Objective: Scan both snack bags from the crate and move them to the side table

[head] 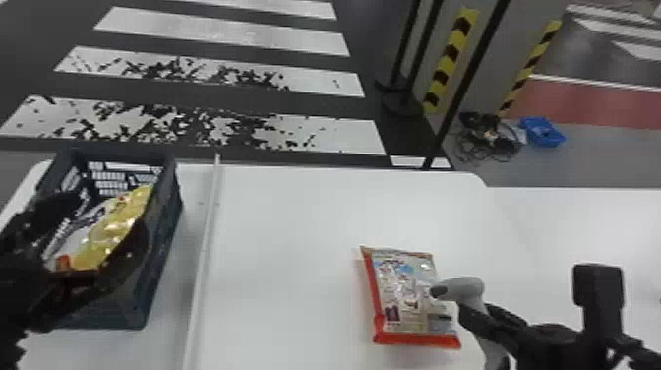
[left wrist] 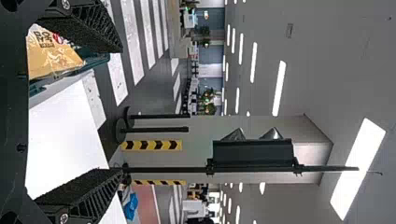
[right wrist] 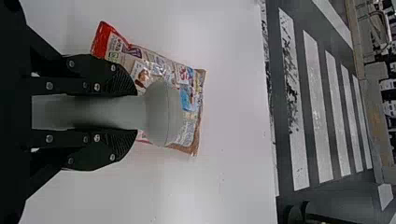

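Red bag (head: 403, 295): lies flat on the white table (head: 295, 211) at five o'clock in the head view, well apart from the crate. Pale, multicoloured printed panel faces up; red borders at six and nine o'clock, tan edge at twelve. Yellow bag (head: 118, 216): glossy, creased, with a whitish printed part; inside the crate, upper end towards one o'clock. Crate (head: 166, 231): dark blue-green, slotted, open-topped, upright on the white surface between eight and nine o'clock.
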Controlling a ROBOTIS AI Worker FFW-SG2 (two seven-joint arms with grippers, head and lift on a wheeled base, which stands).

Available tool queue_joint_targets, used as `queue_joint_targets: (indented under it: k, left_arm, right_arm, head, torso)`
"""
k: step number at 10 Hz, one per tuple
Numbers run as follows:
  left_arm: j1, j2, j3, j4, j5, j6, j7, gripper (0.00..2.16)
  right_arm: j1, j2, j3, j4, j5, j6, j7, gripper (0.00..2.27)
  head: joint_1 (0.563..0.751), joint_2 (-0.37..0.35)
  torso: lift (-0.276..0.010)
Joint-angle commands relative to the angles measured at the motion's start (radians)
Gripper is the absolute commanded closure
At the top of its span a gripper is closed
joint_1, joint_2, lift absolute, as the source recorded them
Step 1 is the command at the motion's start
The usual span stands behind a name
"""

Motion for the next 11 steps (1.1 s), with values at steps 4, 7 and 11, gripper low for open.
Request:
queue_joint_targets:
  k: [4, 7, 11]
  left_arm:
    - [0.01, -0.005, 0.0, -0.008, -0.002, -0.006, 0.0, 0.08]
    - [0.029, -0.014, 0.003, -0.014, -0.014, -0.006, 0.0, 0.08]
    - [0.044, -0.014, 0.018, -0.018, -0.019, -0.006, 0.0, 0.08]
  right_arm:
    - [-0.057, -0.015, 0.008, 0.113, 0.003, -0.083, -0.001, 2.25]
    - [-0.184, -0.045, 0.011, 0.333, 0.014, -0.199, -0.027, 2.25]
    - [-0.239, -0.073, 0.003, 0.574, -0.004, -0.442, 0.004, 2.25]
  head:
    - [0.695, -0.188]
    - [0.695, -0.234]
    - [0.695, -0.298]
  torso:
    - [-0.095]
    - [-0.095]
    - [-0.095]
